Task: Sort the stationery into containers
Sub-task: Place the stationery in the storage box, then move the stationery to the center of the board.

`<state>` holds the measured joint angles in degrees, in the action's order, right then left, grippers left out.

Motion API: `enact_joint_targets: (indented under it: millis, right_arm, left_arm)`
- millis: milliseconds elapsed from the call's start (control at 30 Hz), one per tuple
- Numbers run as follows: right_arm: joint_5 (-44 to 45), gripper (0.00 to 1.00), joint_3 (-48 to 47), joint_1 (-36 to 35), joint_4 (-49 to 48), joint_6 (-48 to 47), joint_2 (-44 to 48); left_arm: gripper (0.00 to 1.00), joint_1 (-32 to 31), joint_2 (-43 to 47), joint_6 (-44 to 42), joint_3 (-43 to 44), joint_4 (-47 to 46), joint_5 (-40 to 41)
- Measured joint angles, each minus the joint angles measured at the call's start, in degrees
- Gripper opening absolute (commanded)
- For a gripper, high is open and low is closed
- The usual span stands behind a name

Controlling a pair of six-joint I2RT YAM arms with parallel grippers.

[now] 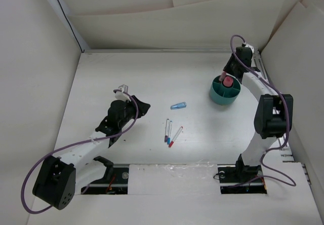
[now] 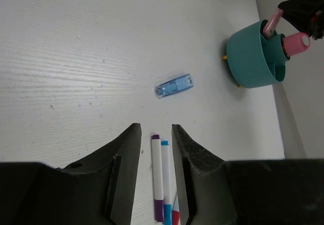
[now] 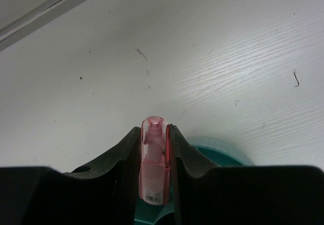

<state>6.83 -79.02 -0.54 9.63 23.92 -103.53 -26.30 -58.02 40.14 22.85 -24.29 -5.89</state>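
Observation:
My right gripper (image 3: 154,129) is shut on a translucent pink marker (image 3: 154,159) and holds it over the rim of the round teal container (image 1: 224,94). The left wrist view shows that marker (image 2: 272,23) slanting into the container (image 2: 250,58), where a pink-capped marker (image 2: 296,42) stands upright. A light blue marker (image 1: 178,105) lies on the table's middle. Three thin white pens (image 1: 170,132) lie side by side just below it. My left gripper (image 2: 154,131) hovers open and empty left of them, and through its gap I see the purple-tipped pen (image 2: 157,174) and the blue-tipped pen (image 2: 166,182).
White walls box in the table (image 1: 126,73) on the left, back and right. The container stands near the right wall, close to the right arm (image 1: 271,114). The arm bases and their rail (image 1: 167,172) run along the near edge.

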Motion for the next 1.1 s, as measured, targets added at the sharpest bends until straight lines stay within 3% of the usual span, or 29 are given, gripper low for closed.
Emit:
enact_joint_targets:
  millis: [200,600,1100]
  right_arm:
    - [0.24,0.23,0.87,-0.63,-0.28,-0.2,0.46]
    - [0.28,0.39,1.31,-0.68,-0.24,-0.66,1.18]
    - [0.28,0.38,1.68,-0.96,0.61,-1.07,5.88]
  left_arm:
    - [0.28,0.0,0.0,0.0,0.0,0.0,0.02]
    - [0.28,0.0,0.0,0.0,0.0,-0.35,-0.07]
    - [0.28,0.0,0.0,0.0,0.0,-0.35,-0.07]
